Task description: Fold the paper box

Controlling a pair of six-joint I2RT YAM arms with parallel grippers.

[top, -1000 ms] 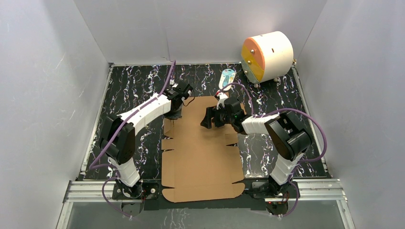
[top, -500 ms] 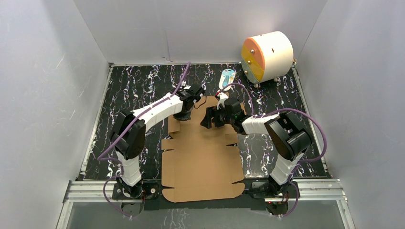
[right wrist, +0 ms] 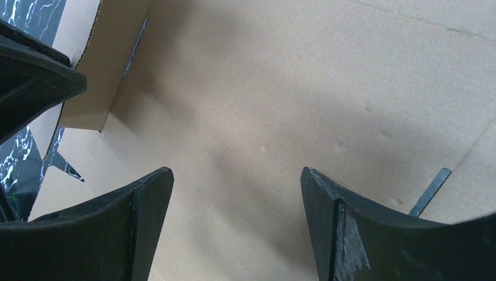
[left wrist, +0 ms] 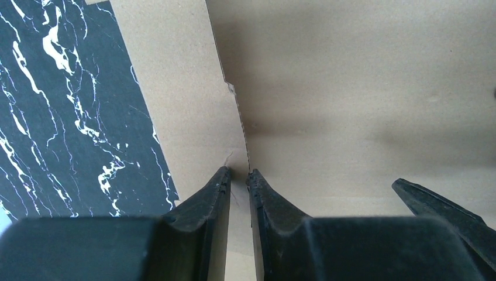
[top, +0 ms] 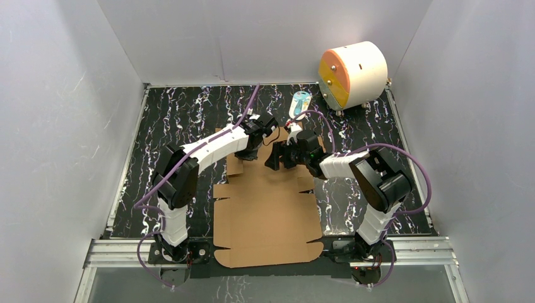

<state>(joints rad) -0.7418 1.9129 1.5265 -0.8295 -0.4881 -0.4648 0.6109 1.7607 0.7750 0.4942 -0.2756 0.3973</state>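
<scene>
The paper box [top: 265,208] is a flat brown die-cut sheet on the black marbled table, running from the near edge to mid-table. Its far-left flap [top: 235,164] is tipped up; in the right wrist view this flap [right wrist: 111,70] stands as a low wall. My left gripper [top: 255,150] straddles that flap's raised edge. In the left wrist view the left gripper [left wrist: 238,172] shows only a narrow slit, with the flap's edge between the fingers. My right gripper [top: 274,158] is just to the right of it over the far panel, and the right gripper [right wrist: 237,172] stands wide open and empty.
A white-and-orange cylinder [top: 352,74] sits at the back right. A small blue-and-white item [top: 300,104] lies just beyond the sheet's far edge. White walls enclose the marbled table [top: 176,113] on three sides.
The left arm has swung right from the sheet's left edge, and the far-left flap has risen with it. Its jaws have parted slightly. The right arm has not moved.
</scene>
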